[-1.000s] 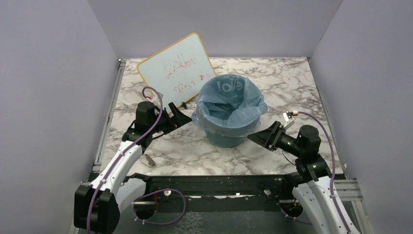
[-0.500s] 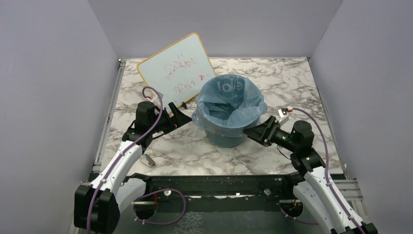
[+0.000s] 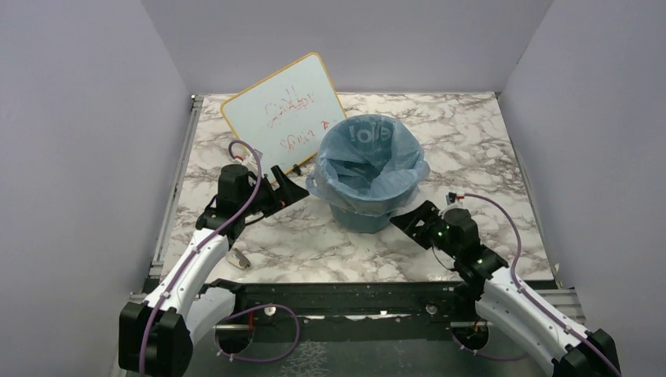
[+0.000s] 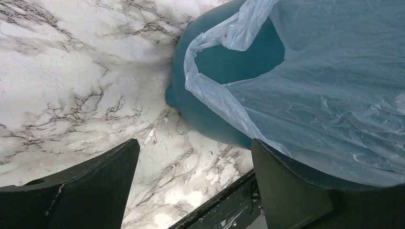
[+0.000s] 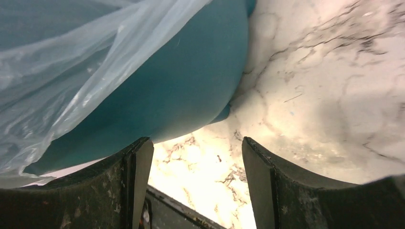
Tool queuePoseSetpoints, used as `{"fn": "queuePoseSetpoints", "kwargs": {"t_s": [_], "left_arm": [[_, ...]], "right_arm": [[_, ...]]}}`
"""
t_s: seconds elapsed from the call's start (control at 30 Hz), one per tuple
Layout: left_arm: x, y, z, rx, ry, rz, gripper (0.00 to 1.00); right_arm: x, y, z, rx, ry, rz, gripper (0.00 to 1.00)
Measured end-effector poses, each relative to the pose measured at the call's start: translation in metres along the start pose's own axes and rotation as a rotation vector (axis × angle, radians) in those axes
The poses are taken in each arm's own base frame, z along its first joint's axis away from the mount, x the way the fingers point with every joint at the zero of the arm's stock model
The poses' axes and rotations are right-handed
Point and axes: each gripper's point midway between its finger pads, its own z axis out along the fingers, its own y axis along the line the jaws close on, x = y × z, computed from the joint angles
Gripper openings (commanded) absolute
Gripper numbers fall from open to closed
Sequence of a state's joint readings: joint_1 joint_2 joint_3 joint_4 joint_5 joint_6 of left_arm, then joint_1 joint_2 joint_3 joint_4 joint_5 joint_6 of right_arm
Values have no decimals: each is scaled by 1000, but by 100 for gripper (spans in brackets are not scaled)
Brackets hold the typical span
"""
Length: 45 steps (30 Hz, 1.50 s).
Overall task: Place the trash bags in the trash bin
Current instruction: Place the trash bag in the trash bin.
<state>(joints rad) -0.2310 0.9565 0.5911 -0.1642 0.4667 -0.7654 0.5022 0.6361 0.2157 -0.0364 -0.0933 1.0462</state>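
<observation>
Left gripper jaws spread wide, at 9 o'clock of the trash bin | right gripper jaws spread too, near the bin's wall at 4 o'clock | trash bags sit inside the bin, film draped over its rim | whiteboard at 10 o'clock

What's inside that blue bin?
A thin pale-blue bag lines the bin, its edge draped over the rim. The crumpled film hides the bin's bottom, so I can't tell whether anything lies under it.
</observation>
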Motion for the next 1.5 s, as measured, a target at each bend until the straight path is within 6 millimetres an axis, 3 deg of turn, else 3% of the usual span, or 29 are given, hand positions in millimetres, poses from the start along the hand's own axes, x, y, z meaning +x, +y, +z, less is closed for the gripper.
{"fn": "queuePoseSetpoints", "kwargs": {"t_s": [0.07,0.27,0.47,0.57,0.67,0.8,0.93,1.13,1.27,1.43,1.5], "left_arm": [[0,0,-1,3,-3,2,88],[3,3,0,-4,4,-3,88],[3,3,0,-4,4,-3,89],[3,3,0,-4,5,-3,89],[3,3,0,-5,5,-1,90],[3,6,0,-18,4,7,92],[3,9,-1,-33,2,10,92],[-2,7,1,-46,3,21,94],[-6,10,1,-77,8,42,97],[-15,15,0,-118,-3,56,99],[-21,17,1,-126,-9,62,99]], "right_arm": [[-5,-3,-4,15,-31,0,74],[-9,17,-23,-73,-49,-38,74],[-22,52,-42,-164,-75,-41,66],[-45,61,-52,-100,-141,-35,66],[-84,62,-68,42,-287,-23,67],[-124,44,-92,214,-478,-84,67],[-133,18,-97,361,-516,-189,67],[-122,-10,-66,543,-361,-287,68],[-121,-39,-41,593,-210,-201,68],[-152,-73,-30,457,-128,76,69],[-151,-73,-21,360,-56,116,69]]}}
